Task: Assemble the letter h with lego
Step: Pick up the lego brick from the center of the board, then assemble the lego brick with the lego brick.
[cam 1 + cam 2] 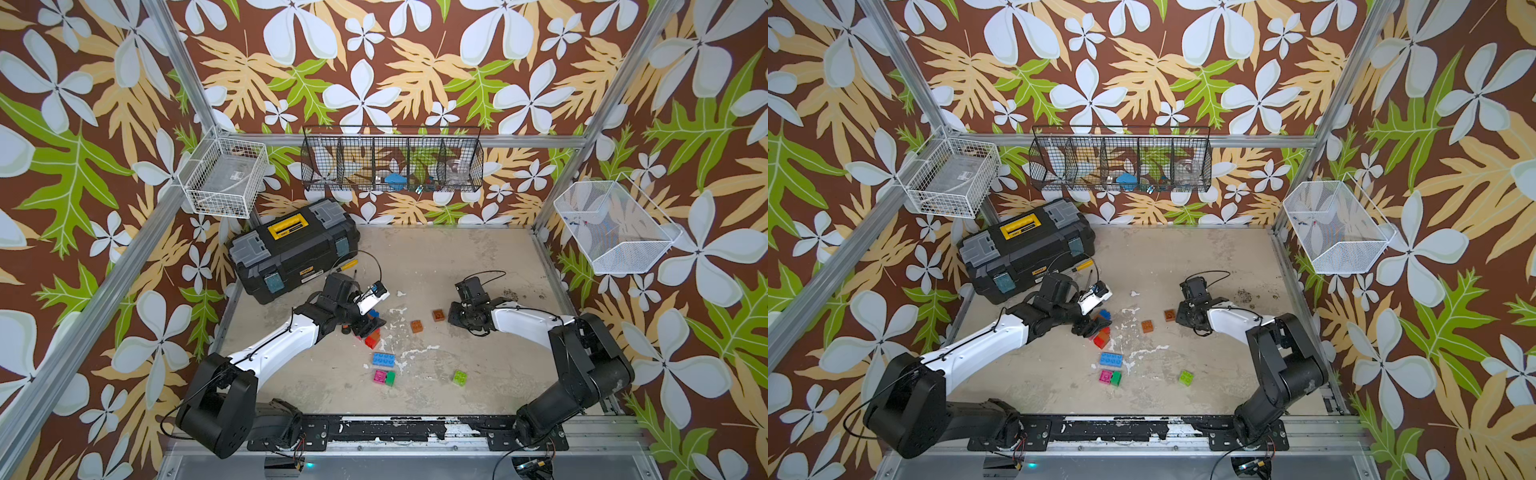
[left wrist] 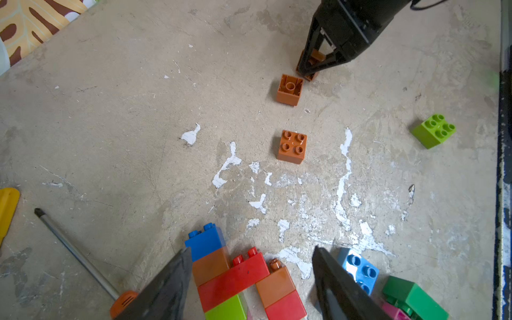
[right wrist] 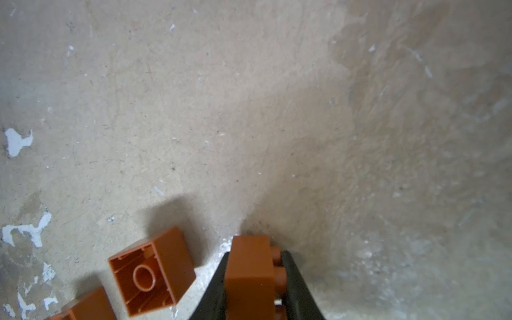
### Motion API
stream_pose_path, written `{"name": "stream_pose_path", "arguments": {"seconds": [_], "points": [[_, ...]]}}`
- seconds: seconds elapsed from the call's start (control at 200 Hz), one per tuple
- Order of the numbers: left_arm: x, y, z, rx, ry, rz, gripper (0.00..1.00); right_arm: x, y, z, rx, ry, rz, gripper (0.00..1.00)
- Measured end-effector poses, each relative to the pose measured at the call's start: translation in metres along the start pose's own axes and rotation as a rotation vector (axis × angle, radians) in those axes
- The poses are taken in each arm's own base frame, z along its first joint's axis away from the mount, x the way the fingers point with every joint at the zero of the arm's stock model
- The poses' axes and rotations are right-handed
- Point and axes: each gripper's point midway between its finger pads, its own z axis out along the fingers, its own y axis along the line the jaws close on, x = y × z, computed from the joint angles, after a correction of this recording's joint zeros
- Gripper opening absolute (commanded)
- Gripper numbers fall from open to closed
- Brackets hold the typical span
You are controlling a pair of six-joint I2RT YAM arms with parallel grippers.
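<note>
Currently my right end effector pinches an orange brick across its studs, so it could pivot loose.

- Back right of the table is bare, and that's the widest lane.
- Back left is blocked: toolbox, with a screwdriver just in front of it.
- Left gripper stands spread over the brick cluster.
- Nearer the front, the long blue brick, pink brick and green brick crowd in.
- Mid-table, only narrow gaps: studs-up orange brick, then upturned orange brick, just beside the right gripper, which is clamped on a third orange brick.
- Front centre, there's room between the green brick and the lime brick.
</note>
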Motion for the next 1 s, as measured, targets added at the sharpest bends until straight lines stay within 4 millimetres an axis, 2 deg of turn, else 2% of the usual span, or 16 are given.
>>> {"name": "stream_pose_path", "arguments": {"seconds": [0.105,0.235,0.3,0.37,0.46,0.565,0.711,0.821,1.001], "points": [[-0.016,0.004,-0.006,-0.005,-0.020,-0.041,0.72,-0.007,0.009,-0.015,-0.026,-0.053,-0.056,0.13],[-0.053,0.006,-0.020,0.011,-0.076,-0.125,0.71,-0.015,0.022,-0.042,-0.057,-0.154,-0.178,0.14],[-0.071,0.003,-0.027,0.050,-0.107,-0.184,0.71,-0.014,0.042,-0.060,-0.114,-0.217,-0.282,0.14],[-0.082,-0.005,-0.030,0.111,-0.121,-0.254,0.70,-0.005,0.070,-0.087,-0.190,-0.319,-0.435,0.13],[-0.083,-0.021,-0.032,0.221,-0.117,-0.356,0.70,0.012,0.106,-0.122,-0.296,-0.472,-0.643,0.13],[-0.077,-0.042,-0.030,0.356,-0.088,-0.478,0.69,0.034,0.129,-0.150,-0.395,-0.628,-0.847,0.13],[-0.073,-0.058,-0.027,0.475,-0.051,-0.569,0.69,0.056,0.144,-0.166,-0.463,-0.772,-1.053,0.13],[-0.070,-0.067,-0.024,0.517,-0.022,-0.599,0.69,0.052,0.154,-0.176,-0.462,-0.852,-1.119,0.14],[-0.072,-0.084,-0.022,0.567,0.001,-0.583,0.68,0.053,0.167,-0.181,-0.460,-0.902,-1.190,0.15]]}}
